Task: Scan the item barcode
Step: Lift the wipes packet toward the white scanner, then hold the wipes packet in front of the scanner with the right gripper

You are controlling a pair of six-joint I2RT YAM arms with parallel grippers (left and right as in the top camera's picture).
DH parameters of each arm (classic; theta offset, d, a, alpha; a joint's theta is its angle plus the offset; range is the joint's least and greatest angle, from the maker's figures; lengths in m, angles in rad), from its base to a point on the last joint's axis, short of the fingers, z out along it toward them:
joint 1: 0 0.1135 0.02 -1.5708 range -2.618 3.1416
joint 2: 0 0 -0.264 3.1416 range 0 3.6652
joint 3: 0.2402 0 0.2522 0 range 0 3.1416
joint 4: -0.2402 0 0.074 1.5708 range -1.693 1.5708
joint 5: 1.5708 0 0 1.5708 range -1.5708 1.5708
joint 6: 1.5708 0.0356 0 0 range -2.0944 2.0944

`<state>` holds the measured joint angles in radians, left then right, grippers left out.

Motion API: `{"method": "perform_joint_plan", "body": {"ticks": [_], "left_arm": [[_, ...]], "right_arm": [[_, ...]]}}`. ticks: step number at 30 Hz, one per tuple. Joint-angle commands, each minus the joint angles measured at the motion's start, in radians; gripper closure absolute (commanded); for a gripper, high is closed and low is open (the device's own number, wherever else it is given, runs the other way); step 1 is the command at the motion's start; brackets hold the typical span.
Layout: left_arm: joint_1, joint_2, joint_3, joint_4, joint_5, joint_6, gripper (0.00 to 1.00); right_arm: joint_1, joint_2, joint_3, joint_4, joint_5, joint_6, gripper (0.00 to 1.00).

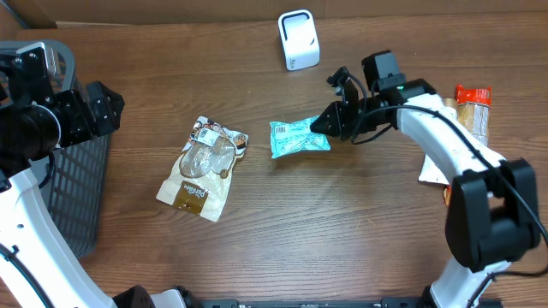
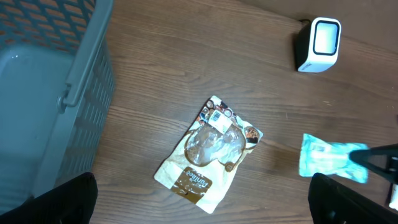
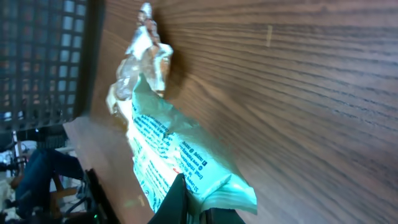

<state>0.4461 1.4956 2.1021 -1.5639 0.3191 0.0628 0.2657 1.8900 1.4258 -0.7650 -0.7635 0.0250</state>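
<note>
Right gripper point(image 1: 324, 126): clamped on the right end of the packet point(image 1: 298, 137); in the right wrist view the dark fingers point(image 3: 177, 202) are seen pinched on the packet's sealed edge.
Right arm: stretched from the right side of the table point(image 1: 342, 239) toward the middle, with the wrist turned to the left.
Packet: teal with white print, laid lengthwise left to right near the table's centre. Its far end is crumpled and appears to touch the wood. Whether the held end is raised off the table cannot be told.
Packet and scanner point(image 1: 298, 39): well apart; the packet is found nearer the front edge and slightly to the left of the scanner.
Scanner: white, upright at the back of the table. In the left wrist view its pale window is seen.
Barcode: print is seen on the packet, and a barcode can be made out on its left end.
Left gripper point(image 1: 107, 107): spread wide and empty, held above the table beside the basket point(image 1: 81, 197).
Pouch point(image 1: 204, 167): brown and white with a clear window, laid flat and tilted, between the basket and the packet, touching neither.
Basket: grey mesh, at the left edge of the table.
Bottle point(image 1: 473, 107): red-capped, at the right edge behind the right arm, with other items that are partly hidden.
</note>
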Motion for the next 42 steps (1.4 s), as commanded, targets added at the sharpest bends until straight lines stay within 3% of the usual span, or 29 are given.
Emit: {"method": "perform_joint_plan", "body": {"ticks": [1, 10, 17, 21, 25, 31, 42], "left_arm": [[0.002, 0.005, 0.001, 0.001, 0.011, 0.02, 0.0], [0.002, 0.005, 0.001, 0.001, 0.011, 0.02, 0.0], [0.002, 0.005, 0.001, 0.001, 0.01, 0.02, 0.01], [0.002, 0.005, 0.001, 0.001, 0.01, 0.02, 0.0], [0.002, 0.005, 0.001, 0.001, 0.011, 0.02, 0.01], [0.002, 0.005, 0.001, 0.001, 0.011, 0.02, 0.0], [0.002, 0.005, 0.001, 0.001, 0.01, 0.02, 0.0]], "right_arm": [[-0.008, -0.153, 0.054, -0.019, -0.054, -0.06, 0.96], [-0.008, -0.334, 0.055, -0.031, -0.011, -0.043, 0.96], [0.076, -0.352, 0.107, -0.003, 0.649, 0.067, 0.96], [0.162, -0.318, 0.118, 0.162, 1.053, 0.063, 0.96], [0.223, -0.229, 0.118, 0.357, 1.253, -0.107, 0.96], [0.239, -0.113, 0.118, 0.552, 1.286, -0.26, 0.96], [0.237, 0.148, 0.119, 1.207, 1.319, -0.969, 0.96]]}}
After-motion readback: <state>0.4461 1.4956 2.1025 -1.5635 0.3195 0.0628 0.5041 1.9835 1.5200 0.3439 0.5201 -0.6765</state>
